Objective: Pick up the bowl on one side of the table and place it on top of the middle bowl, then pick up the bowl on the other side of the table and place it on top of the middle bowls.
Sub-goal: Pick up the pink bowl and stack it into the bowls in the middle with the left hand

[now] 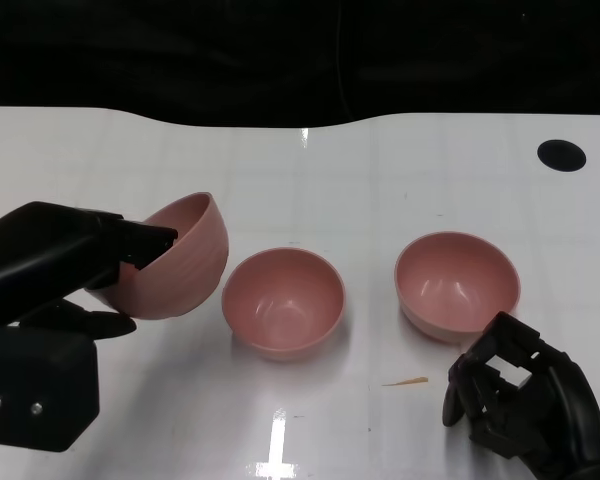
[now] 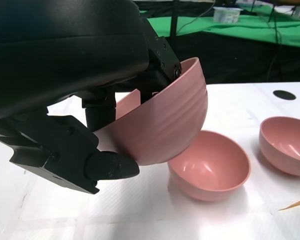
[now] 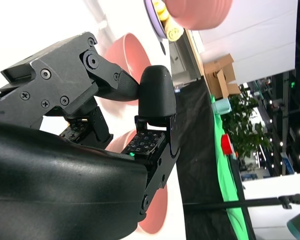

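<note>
My left hand (image 1: 65, 265) grips a pink bowl (image 1: 175, 262) by its rim and holds it tilted above the table, just left of the middle bowl (image 1: 283, 301). The left wrist view shows the held bowl (image 2: 165, 125) lifted beside the middle bowl (image 2: 210, 167), with the third bowl (image 2: 287, 145) beyond. That right-side bowl (image 1: 457, 283) stands on the table. My right hand (image 1: 525, 400) hovers near the front edge below it, fingers curled, holding nothing. In the right wrist view the fingers (image 3: 155, 95) curl in front of pink bowls (image 3: 122, 55).
A white table (image 1: 310, 170) carries everything. A black round hole (image 1: 561, 155) sits at the far right. A small orange sliver (image 1: 407, 381) lies in front of the right bowl. Dark space lies beyond the far edge.
</note>
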You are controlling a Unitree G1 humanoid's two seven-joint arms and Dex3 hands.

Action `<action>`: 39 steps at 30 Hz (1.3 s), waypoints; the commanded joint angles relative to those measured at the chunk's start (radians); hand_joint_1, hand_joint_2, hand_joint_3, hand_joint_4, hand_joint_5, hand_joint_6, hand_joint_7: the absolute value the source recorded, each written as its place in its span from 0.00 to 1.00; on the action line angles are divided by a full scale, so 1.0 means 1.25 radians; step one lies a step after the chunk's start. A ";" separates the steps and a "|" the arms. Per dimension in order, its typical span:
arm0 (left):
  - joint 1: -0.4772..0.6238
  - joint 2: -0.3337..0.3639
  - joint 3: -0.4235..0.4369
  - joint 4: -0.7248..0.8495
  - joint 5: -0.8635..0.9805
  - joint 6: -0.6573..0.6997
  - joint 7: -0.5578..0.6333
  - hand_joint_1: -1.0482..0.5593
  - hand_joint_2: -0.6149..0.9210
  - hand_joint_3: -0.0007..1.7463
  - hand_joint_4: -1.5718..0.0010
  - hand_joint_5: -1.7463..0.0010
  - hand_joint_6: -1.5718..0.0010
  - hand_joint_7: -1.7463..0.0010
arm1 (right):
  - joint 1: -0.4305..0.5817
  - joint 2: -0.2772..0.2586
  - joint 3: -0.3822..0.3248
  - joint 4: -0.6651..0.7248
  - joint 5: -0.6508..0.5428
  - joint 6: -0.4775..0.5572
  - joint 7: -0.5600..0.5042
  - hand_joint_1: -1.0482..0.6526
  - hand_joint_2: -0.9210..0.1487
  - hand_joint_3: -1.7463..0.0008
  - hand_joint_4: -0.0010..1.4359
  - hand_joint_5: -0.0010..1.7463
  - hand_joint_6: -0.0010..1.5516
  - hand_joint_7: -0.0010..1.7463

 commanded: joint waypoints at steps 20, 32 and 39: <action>0.005 0.019 0.019 -0.043 0.030 -0.010 -0.001 0.69 0.93 0.21 0.55 0.09 0.55 0.16 | 0.092 -0.046 0.028 -0.293 0.241 0.432 0.119 0.52 0.25 0.49 0.65 1.00 0.59 0.74; -0.006 0.032 0.018 -0.055 0.054 -0.011 -0.011 0.67 0.97 0.16 0.57 0.06 0.58 0.12 | 0.095 -0.036 0.023 -0.301 0.260 0.458 0.141 0.51 0.21 0.54 0.64 1.00 0.59 0.74; -0.024 0.049 0.007 -0.042 0.070 -0.048 -0.015 0.67 0.97 0.12 0.55 0.09 0.57 0.14 | 0.100 -0.023 0.029 -0.308 0.250 0.450 0.131 0.50 0.22 0.55 0.65 1.00 0.59 0.74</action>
